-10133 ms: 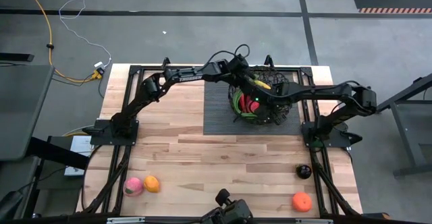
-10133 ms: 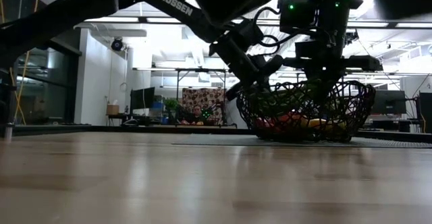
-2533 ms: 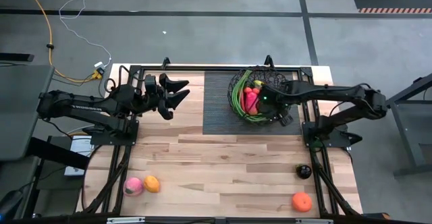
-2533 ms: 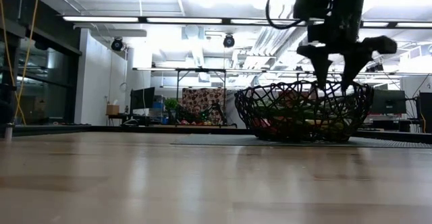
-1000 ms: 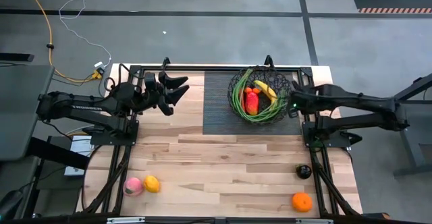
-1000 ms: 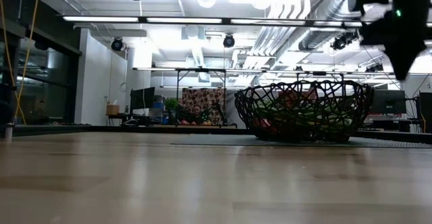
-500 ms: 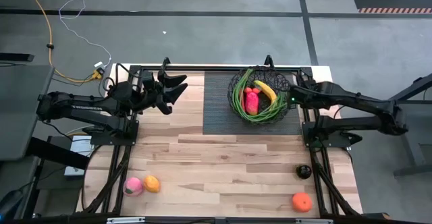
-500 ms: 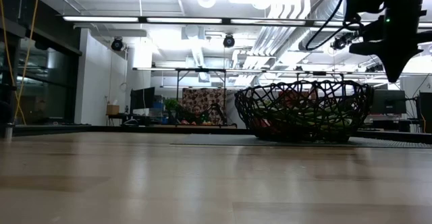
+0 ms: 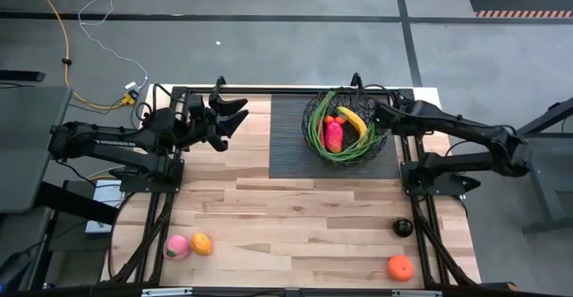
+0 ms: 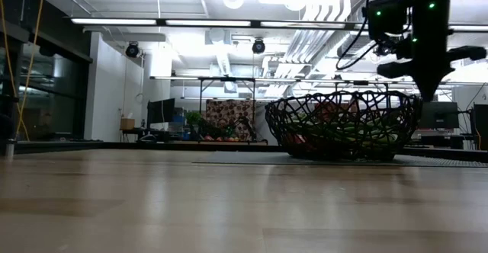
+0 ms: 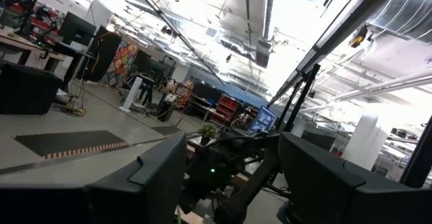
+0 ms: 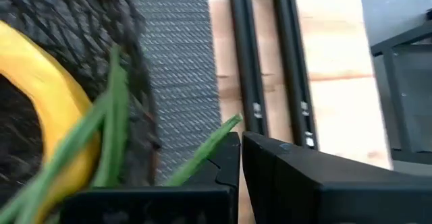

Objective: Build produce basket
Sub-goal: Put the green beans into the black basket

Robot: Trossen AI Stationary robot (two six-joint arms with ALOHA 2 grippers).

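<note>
High view table point(image 9: 295, 212): light wood, dark ribbed mat point(image 9: 288, 149) at 12 o'clock.
Basket point(image 9: 315, 109): on mat, holding banana point(image 9: 353, 118), green stalks point(image 9: 315, 136), red fruit point(image 9: 334, 136).
Right gripper point(image 9: 377, 111): fingers pressed together, at basket's 2 o'clock rim.
Left gripper point(image 9: 233, 116): about half open, far at 9 o'clock.
Loose produce: peach point(image 9: 177, 247), orange fruit point(image 9: 201, 243), orange point(image 9: 400, 267), plum point(image 9: 403, 228) near front edge.

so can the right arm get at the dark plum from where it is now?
Probably yes. The plum lies alone on bare wood on the right arm's side, nothing over it. The right gripper is up at the basket rim and would have to swing back.
</note>
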